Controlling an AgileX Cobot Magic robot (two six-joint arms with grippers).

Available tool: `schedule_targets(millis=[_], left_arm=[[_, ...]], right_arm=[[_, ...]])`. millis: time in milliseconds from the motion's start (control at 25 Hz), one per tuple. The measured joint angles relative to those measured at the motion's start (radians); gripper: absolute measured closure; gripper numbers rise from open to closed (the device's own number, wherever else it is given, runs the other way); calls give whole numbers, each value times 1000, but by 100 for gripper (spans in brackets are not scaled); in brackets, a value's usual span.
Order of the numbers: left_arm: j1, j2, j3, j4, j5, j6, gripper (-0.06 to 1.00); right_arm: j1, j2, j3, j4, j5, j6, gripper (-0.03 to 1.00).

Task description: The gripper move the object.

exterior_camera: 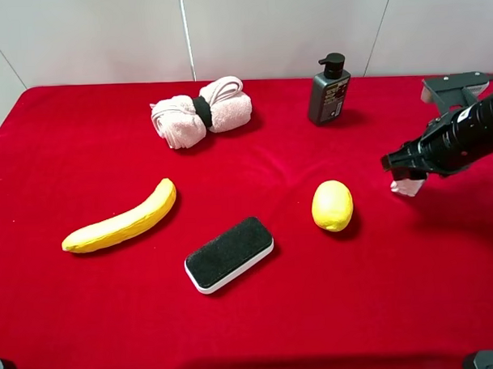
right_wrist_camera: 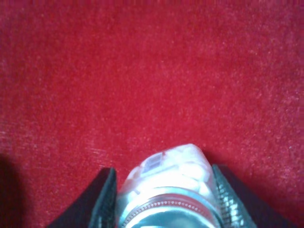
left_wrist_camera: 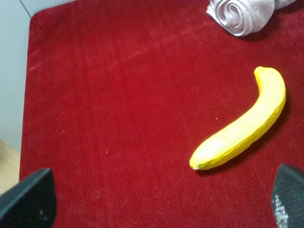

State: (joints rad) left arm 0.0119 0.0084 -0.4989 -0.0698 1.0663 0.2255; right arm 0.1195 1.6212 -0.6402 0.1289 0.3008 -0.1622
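My right gripper reaches in from the right edge of the exterior view, to the right of the lemon. It is shut on the small clear bottle. In the right wrist view the bottle, with its silver cap and whitish pellets, sits between the two black fingers over the red cloth. I cannot tell whether it touches the cloth. My left gripper is open and empty, its fingertips spread wide, well above the table.
On the red cloth lie a banana at the left, a black-and-white eraser block in the middle, a rolled pink towel at the back and a dark pump bottle at the back right.
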Motion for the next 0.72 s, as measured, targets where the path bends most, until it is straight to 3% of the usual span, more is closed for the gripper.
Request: schedule_targets(millis=[720], left_arm=[[0, 0, 0, 0, 0, 0, 7]], right_arm=[[2, 0, -246, -70, 267, 17, 63]])
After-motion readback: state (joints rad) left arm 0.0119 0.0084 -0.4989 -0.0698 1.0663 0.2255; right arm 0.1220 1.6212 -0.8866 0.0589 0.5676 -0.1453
